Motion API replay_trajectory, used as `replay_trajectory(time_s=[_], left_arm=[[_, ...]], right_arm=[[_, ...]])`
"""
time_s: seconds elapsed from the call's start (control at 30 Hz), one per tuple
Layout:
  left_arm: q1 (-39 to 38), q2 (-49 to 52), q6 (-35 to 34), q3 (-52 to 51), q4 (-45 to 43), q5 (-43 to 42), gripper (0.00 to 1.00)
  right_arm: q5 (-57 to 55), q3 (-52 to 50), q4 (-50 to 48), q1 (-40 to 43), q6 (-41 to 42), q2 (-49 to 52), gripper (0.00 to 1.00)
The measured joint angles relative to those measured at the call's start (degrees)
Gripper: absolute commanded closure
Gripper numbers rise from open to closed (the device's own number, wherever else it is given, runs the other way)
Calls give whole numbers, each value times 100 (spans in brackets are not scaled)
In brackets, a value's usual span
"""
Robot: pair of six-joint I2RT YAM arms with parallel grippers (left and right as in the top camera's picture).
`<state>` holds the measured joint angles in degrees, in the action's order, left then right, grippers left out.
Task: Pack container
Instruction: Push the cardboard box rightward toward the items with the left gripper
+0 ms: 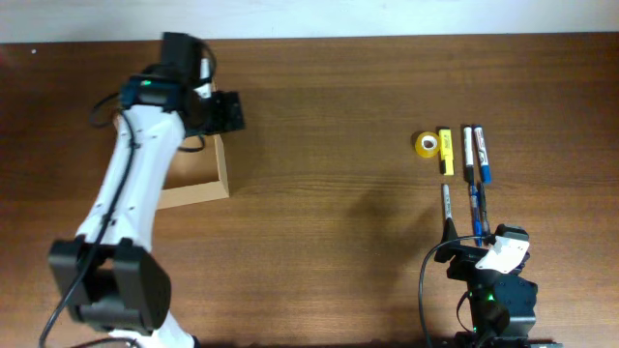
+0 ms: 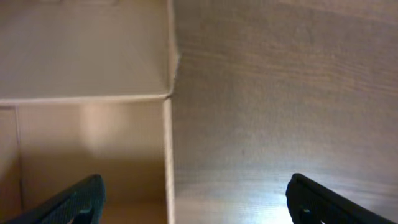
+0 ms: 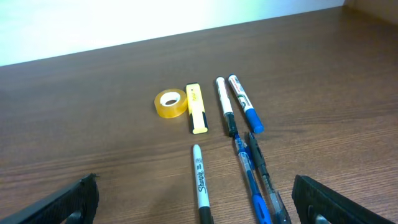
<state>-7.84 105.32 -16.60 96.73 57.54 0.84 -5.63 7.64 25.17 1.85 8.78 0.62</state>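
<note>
The container, a tan cardboard box (image 1: 196, 191), lies open at the left, partly hidden under my left arm. My left gripper (image 1: 229, 112) is open and empty over the box's far right corner. In the left wrist view the box's side wall (image 2: 166, 155) lies between the open fingers (image 2: 196, 205), and the flap (image 2: 81, 50) spreads beyond it. My right gripper (image 1: 474, 238) is open and empty just in front of the pens. In the right wrist view a Sharpie (image 3: 199, 180), a blue pen (image 3: 250, 177) and a black pen (image 3: 262, 168) lie between its fingers (image 3: 199, 208).
Behind the pens lie a yellow tape roll (image 3: 170, 102) (image 1: 427, 144), a yellow highlighter (image 3: 197, 107) (image 1: 446, 148), a black-capped marker (image 3: 224, 104) (image 1: 468, 152) and a blue-capped marker (image 3: 244, 102) (image 1: 482, 153). Bare brown wood separates the box from the pens.
</note>
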Motion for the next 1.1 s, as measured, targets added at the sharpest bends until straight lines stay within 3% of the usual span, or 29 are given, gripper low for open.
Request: replay_trajectory(time_s=[0.33,0.43,0.6,0.7,0.97,1.1], left_arm=[[-72,1073,-470,26,-133,387,11],[-72,1268,-586,26,-144,409,30],[-72,1504,-695,26,-149,376,80],[-72,1622,-769,26,-155,363,98],[-72,1652,-859,42,-162,306,98],[-116,1679,-885,411,356,291,98]], right_arm=[[2,0,2,0,2,0,1],[0,0,2,0,0,0,1],[2,0,2,0,7,0,1],[0,0,0,0,4,0,1],[2,0,2,0,0,0,1],[0,0,0,0,2,0,1]])
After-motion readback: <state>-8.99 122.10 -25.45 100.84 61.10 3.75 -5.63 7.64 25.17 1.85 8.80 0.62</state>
